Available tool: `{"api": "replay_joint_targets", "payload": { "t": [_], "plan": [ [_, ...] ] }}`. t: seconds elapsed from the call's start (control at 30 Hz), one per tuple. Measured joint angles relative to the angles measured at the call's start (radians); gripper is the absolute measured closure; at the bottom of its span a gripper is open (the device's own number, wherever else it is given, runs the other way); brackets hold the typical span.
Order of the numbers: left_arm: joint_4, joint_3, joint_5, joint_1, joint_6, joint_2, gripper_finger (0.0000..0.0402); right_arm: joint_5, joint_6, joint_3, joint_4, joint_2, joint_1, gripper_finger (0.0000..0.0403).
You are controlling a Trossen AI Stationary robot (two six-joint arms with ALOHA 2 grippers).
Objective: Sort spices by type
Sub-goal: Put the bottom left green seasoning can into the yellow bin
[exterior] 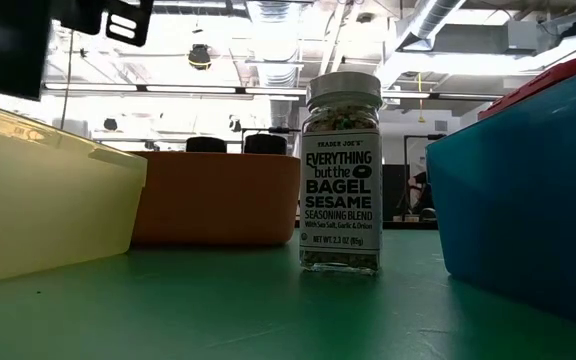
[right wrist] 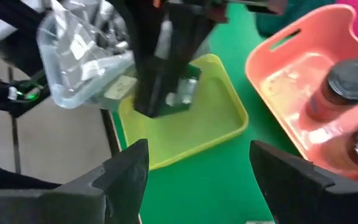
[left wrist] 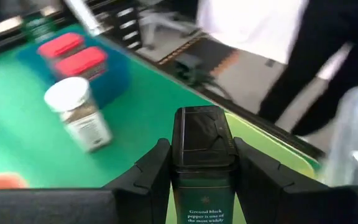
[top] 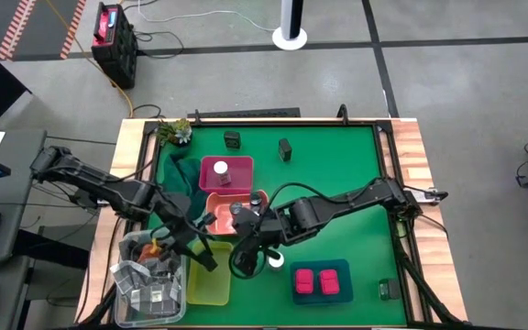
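My left gripper (top: 202, 255) (left wrist: 202, 152) is shut on a dark blackish box (left wrist: 201, 134) over the yellow tray (top: 211, 284) (right wrist: 219, 118). My right gripper (top: 243, 258) (right wrist: 197, 168) is open and holds nothing, just right of that tray. A white-capped jar (top: 275, 260) (exterior: 341, 175) (left wrist: 79, 115) stands upright on the green mat. Two pink boxes (top: 320, 281) (left wrist: 73, 53) lie in the blue tray (exterior: 528, 190). Grey-lidded jars (right wrist: 347, 87) stand in the salmon tray (top: 216, 218). Another white-capped jar (top: 220, 170) sits in the magenta tray. More dark boxes (top: 232, 139) (top: 285, 148) stand on the mat. My left gripper pinches the dark box between its two fingers (left wrist: 151, 171), one on each side wall (left wrist: 178, 155) just below the lid. In the right wrist view the fingers come from above, pointing down, with the box (right wrist: 178, 93) upright over the yellow tray; whether its base touches the tray, I cannot tell.
A clear bin of grey packets (top: 149, 282) (right wrist: 86, 53) sits left of the yellow tray. A small plant (top: 177, 131) and a dark green cloth (top: 186, 170) are at the far left. Another dark box (top: 388, 290) lies near the right edge. A person stands beyond the table (left wrist: 303, 50).
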State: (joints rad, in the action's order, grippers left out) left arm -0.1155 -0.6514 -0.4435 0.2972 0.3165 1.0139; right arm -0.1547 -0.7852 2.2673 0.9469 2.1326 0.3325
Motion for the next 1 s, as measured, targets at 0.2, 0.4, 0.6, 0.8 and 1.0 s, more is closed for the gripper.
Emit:
{"api": "replay_joint_targets", "payload": {
  "t": [0.2,0.4,0.6,0.8,1.0],
  "plan": [
    [-0.014,-0.06,0.248,-0.001,-0.212,-0.016,0.0264,-0.061,0.049,0.002,-0.04,0.014,0.007,0.0101],
    [-0.03,-0.073,0.345,0.001,-0.361,-0.07,0.0264,-0.101,0.186,0.001,-0.049,0.037,0.007,0.0101],
    [-0.071,-0.073,0.389,0.03,-0.446,-0.116,0.0264,-0.117,0.277,0.001,-0.067,0.049,-0.015,0.0101],
    [-0.138,-0.073,0.49,0.101,-0.498,-0.152,0.0264,-0.112,0.319,0.01,-0.113,0.049,-0.029,0.0101],
    [-0.181,-0.073,0.569,0.192,-0.556,-0.181,0.0264,-0.111,0.339,0.021,-0.132,0.049,-0.01,0.0101]
  ]
}}
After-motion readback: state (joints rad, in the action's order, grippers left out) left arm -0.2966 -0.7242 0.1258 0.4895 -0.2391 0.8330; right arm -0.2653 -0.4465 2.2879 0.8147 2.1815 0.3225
